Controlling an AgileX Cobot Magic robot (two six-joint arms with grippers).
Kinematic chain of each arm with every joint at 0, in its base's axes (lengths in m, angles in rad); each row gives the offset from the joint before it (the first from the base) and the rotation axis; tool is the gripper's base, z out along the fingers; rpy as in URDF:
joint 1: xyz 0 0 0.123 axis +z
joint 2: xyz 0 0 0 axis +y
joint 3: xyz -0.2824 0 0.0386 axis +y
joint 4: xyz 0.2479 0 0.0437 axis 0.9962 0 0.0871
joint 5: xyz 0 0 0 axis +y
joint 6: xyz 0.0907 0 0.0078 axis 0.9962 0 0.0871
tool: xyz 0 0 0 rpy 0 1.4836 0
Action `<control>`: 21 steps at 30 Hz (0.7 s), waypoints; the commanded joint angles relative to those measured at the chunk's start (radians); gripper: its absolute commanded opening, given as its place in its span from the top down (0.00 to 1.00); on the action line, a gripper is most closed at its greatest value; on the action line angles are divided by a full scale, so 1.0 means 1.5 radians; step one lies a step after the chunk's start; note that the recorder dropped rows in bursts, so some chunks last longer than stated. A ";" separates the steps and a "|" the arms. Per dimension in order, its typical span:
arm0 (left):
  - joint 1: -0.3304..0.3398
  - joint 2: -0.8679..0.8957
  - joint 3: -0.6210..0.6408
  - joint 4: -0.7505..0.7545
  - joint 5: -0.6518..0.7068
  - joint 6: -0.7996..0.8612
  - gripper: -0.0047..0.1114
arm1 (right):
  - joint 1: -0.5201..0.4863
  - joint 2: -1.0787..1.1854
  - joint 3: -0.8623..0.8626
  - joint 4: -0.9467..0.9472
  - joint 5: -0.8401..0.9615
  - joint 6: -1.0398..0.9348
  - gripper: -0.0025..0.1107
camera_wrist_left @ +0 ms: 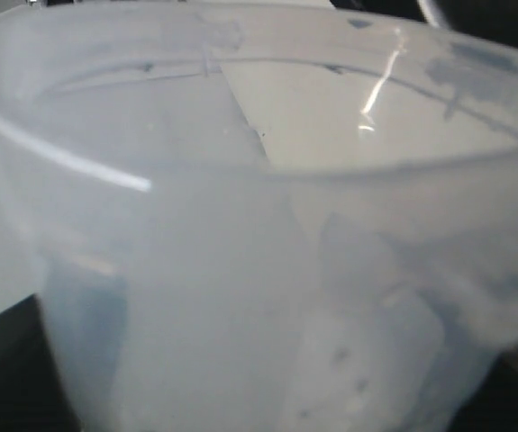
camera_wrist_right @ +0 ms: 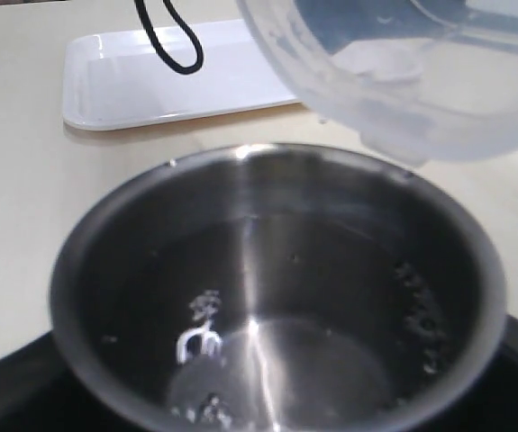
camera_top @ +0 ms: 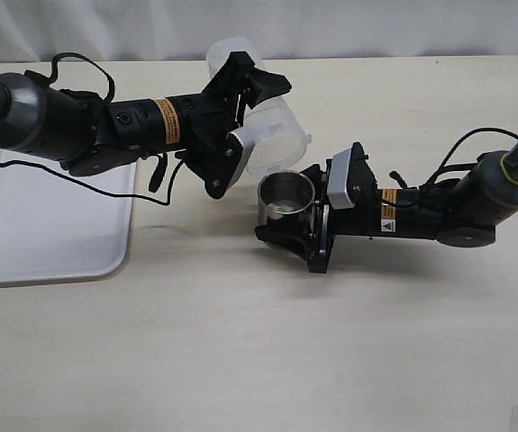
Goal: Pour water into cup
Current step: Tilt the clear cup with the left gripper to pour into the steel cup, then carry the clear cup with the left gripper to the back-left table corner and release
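Note:
The steel cup (camera_top: 286, 197) stands upright on the table, held in my right gripper (camera_top: 286, 225), which is shut around it. In the right wrist view the cup (camera_wrist_right: 268, 297) fills the frame; drops and faint glints of water (camera_wrist_right: 204, 337) show on its shiny inside. My left gripper (camera_top: 236, 112) is shut on a translucent plastic container (camera_top: 272, 135), tipped on its side with its mouth just above the cup's far rim. The container (camera_wrist_left: 240, 270) fills the left wrist view and also shows in the right wrist view (camera_wrist_right: 403, 63) over the cup.
A white tray (camera_top: 51, 225) lies at the left of the table and shows in the right wrist view (camera_wrist_right: 168, 76). Black cables hang from the left arm (camera_top: 60, 126). The right arm (camera_top: 439, 211) lies low across the table at the right.

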 commanded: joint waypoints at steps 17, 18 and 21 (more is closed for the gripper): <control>-0.001 -0.005 -0.007 -0.181 -0.075 -0.242 0.96 | 0.001 -0.002 -0.002 -0.002 -0.022 0.000 0.94; -0.001 -0.005 -0.007 -0.241 -0.085 -0.298 0.96 | 0.001 -0.002 -0.002 -0.002 -0.022 0.000 0.94; 0.007 -0.005 -0.012 -0.520 -0.092 -0.424 0.96 | 0.001 -0.002 -0.002 -0.002 -0.022 0.000 0.94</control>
